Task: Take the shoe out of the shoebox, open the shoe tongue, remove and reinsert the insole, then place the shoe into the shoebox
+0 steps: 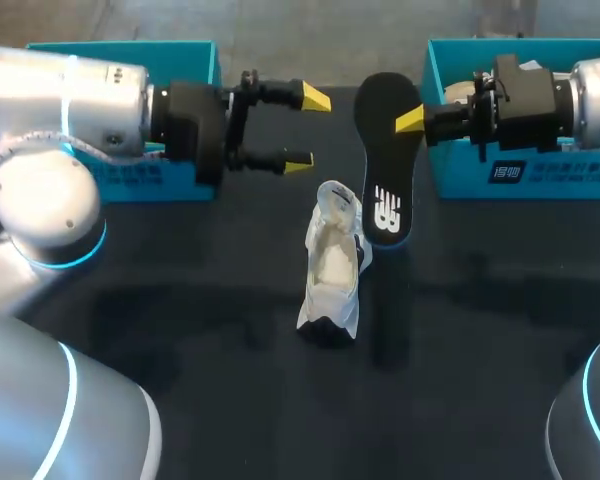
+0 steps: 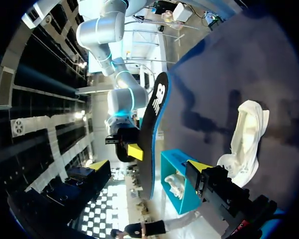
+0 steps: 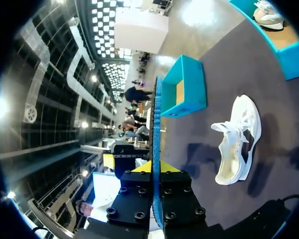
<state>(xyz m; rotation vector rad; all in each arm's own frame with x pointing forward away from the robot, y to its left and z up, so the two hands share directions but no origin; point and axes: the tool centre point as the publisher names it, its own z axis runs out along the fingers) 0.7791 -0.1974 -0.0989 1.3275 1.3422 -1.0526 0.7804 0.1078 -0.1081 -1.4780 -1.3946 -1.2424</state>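
Note:
A white shoe (image 1: 334, 262) stands on the dark table (image 1: 200, 300) at its middle, mouth facing up and hollow inside. My right gripper (image 1: 412, 121) is shut on the edge of a black insole (image 1: 385, 160), holding it in the air just right of the shoe's far end. In the right wrist view the insole (image 3: 156, 124) shows edge-on, clamped in that gripper (image 3: 153, 168), with the shoe (image 3: 239, 144) off to one side. My left gripper (image 1: 307, 130) hovers open and empty, left of the insole. In the left wrist view its fingertip (image 2: 199, 166) points toward the insole (image 2: 152, 134).
A teal shoebox (image 1: 195, 58) sits at the back left, partly behind my left arm. A second teal shoebox (image 1: 525, 175) at the back right holds another white shoe (image 3: 266, 12). The dark table runs on toward the near edge in front of the shoe.

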